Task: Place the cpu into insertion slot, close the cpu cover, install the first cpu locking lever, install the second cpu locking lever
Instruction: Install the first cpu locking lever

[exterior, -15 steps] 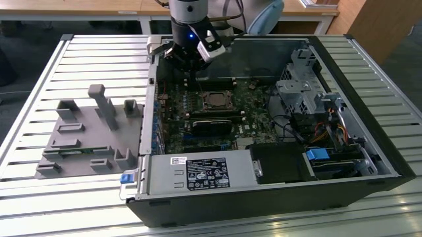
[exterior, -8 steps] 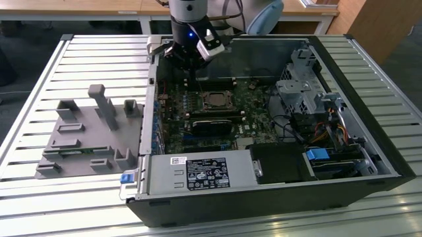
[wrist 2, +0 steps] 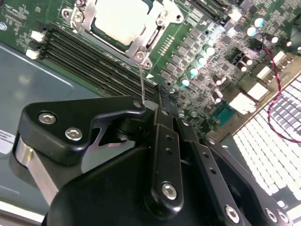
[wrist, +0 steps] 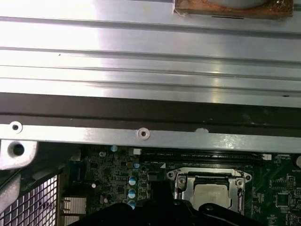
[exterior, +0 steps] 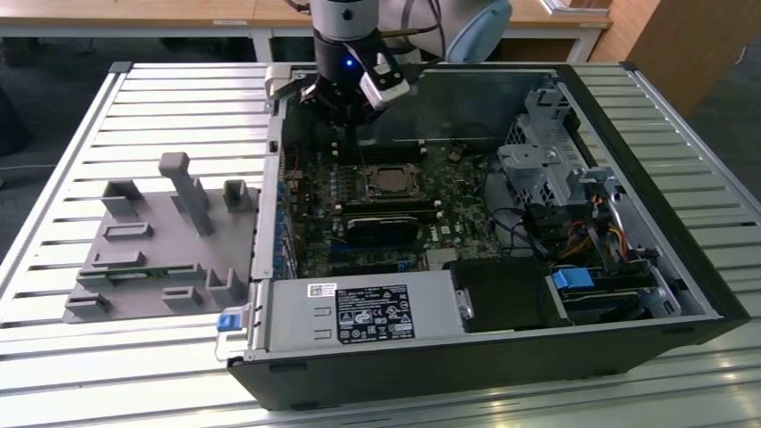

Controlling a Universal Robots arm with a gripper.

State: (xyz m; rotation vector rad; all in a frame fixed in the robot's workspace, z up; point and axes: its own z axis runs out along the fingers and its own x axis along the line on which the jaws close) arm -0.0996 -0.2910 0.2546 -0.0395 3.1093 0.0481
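Now touches the locking lever (wrist 2: 141,77) with closed gripper (wrist 2: 157,96): likely stiff, springy wire, best held near its free end. Has the cpu (wrist 2: 121,19) seated in the insertion slot (exterior: 367,181) under the cpu cover (wrist 2: 141,44).

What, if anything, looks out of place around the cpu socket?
One thin locking lever stands up from a corner of the cpu cover, reaching toward the gripper, rather than lying flat beside it. The cpu itself sits square under the cover.
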